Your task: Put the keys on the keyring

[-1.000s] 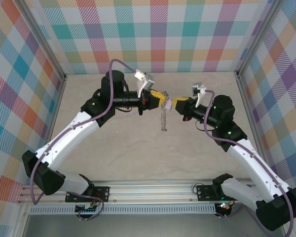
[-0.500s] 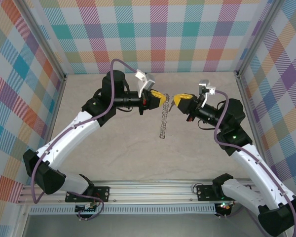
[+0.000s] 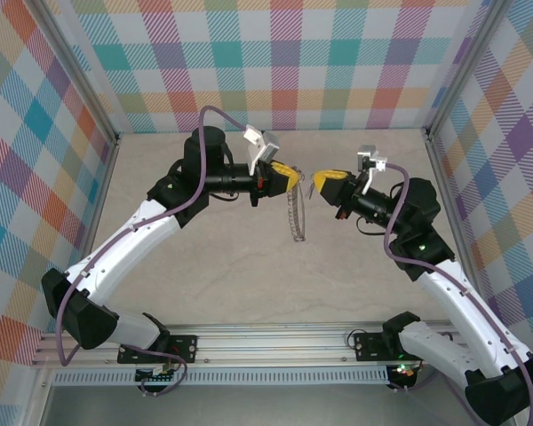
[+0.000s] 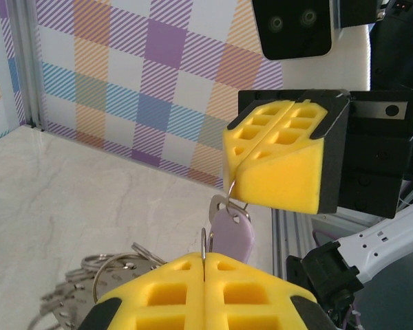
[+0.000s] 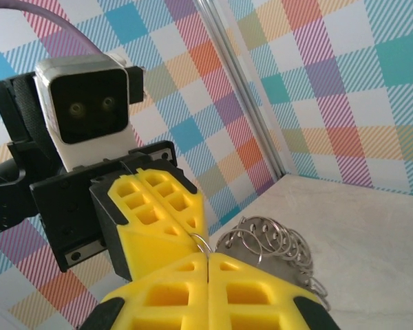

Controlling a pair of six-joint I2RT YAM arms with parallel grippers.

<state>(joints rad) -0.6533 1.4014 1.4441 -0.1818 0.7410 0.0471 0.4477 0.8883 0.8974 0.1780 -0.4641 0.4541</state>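
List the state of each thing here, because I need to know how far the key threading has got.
Left end effector: shut, pinching the keyring's wire.
Right end effector: shut on a thin wire loop.
Keyring: hanging from the left end effector.
Key: hanging off that loop between the two end effectors; cannot tell whether it is threaded onto the keyring.

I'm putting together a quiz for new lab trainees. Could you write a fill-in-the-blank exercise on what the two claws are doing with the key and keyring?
1. The left claw and the right claw are both ____.
2. The keyring dangles from the ____ claw.
3. The head of the key near the right claw's tip is ____ in colour.
4. Both claws' fingers are coloured ____.
Missing words: shut; left; lilac (pale purple); yellow.
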